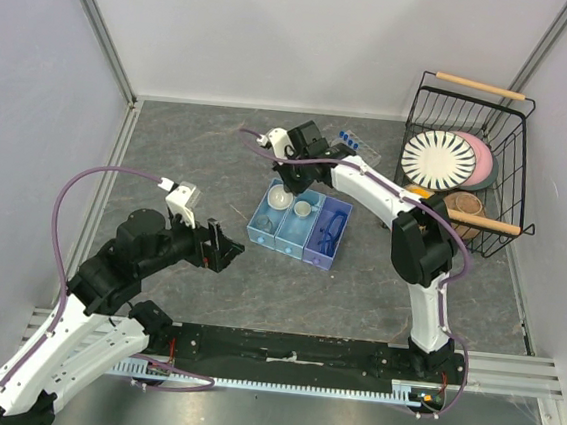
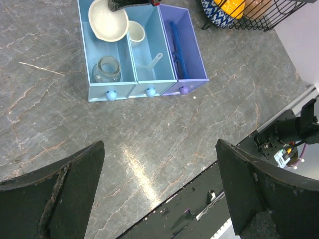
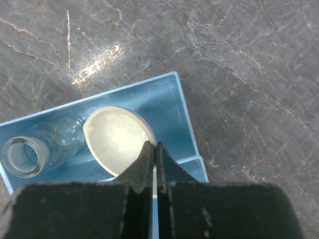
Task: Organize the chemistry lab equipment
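Note:
My right gripper (image 3: pixel 155 144) is shut on the rim of a white round dish (image 3: pixel 117 139) and holds it tilted over the far end of the left light-blue bin (image 3: pixel 172 107). The dish also shows in the top view (image 1: pixel 280 198) and in the left wrist view (image 2: pixel 107 20). A small white cup (image 2: pixel 135 32) sits in the middle bin. Blue-framed safety glasses (image 2: pixel 177 45) lie in the purple bin (image 2: pixel 194 50). A clear rack of blue-capped tubes (image 1: pixel 356 142) stands behind the bins. My left gripper (image 2: pixel 159 144) is open and empty, near of the bins.
A clear glass flask (image 2: pixel 105 69) lies in the left bin, and a clear tube (image 2: pixel 154 60) in the middle bin. The black wire basket (image 1: pixel 516 145) with plates and bowls stands at the right rear. Walls enclose the grey table (image 1: pixel 199 154).

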`<state>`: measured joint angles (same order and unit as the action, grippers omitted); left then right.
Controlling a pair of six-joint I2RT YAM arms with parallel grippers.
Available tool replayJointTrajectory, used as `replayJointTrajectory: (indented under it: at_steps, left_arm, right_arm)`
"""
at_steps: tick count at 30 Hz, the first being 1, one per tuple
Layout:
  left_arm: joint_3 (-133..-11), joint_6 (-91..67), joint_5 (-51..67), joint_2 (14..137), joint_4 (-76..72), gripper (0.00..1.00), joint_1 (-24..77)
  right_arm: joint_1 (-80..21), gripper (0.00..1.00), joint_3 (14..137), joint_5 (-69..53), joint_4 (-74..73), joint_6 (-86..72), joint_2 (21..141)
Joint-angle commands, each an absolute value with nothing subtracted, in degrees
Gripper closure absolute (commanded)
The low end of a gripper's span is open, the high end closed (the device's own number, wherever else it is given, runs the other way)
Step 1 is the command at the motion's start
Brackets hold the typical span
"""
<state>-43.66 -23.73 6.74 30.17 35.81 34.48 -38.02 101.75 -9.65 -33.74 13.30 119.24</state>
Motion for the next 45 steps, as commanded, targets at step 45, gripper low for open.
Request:
replayJointTrajectory:
  at_steps: [45]
  left_arm:
    - [-43.50,-21.36,9.05,32.08,33.05,0.00,34.45]
  right_arm:
    - [-40.87,0.71,115.74,-0.54,-40.96,14.85,128.85]
